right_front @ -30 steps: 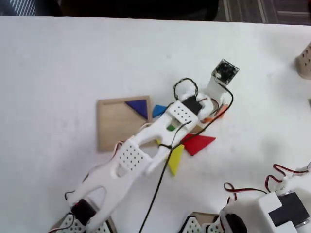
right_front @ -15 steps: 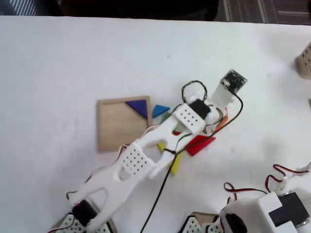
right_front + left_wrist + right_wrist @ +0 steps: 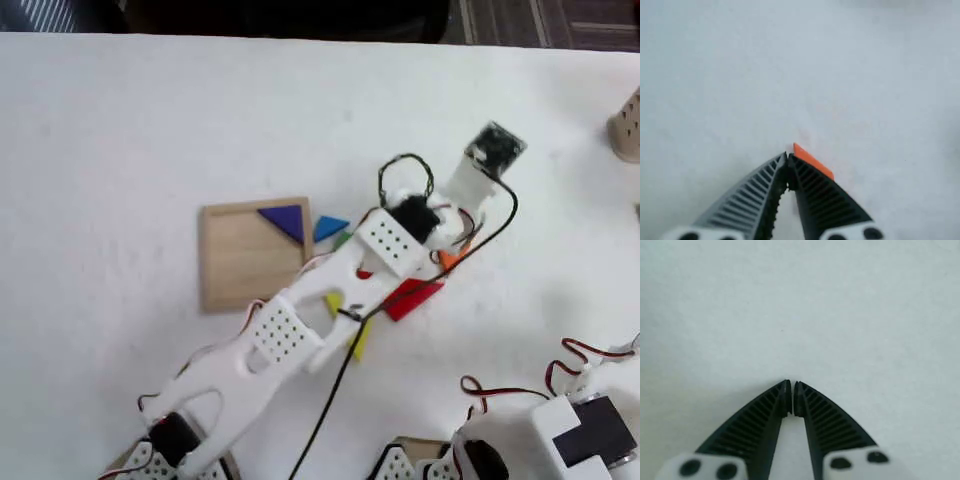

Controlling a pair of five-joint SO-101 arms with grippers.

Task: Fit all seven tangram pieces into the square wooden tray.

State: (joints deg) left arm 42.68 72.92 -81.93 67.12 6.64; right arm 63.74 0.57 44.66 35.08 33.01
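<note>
Your left tool [image 3: 788,159] is closed, its tips meeting with nothing between them. The orange piece [image 3: 812,161] lies against the outer side of one finger, not in the grip. On the tabletop [image 3: 150,120] that piece sits on the far side of the loose cluster from the wooden tray [image 3: 230,270], which holds a dark blue triangle [image 3: 285,221] in one corner. The risk, as I judge it: nudging with closed tips could spin the orange piece or skid it away from the tray. The left arm [image 3: 280,335] also lies over the red triangle [image 3: 410,296] and yellow piece [image 3: 358,340] — a low sweep could drag them. Your right tool [image 3: 792,399] is closed on nothing, above bare tabletop.
</note>
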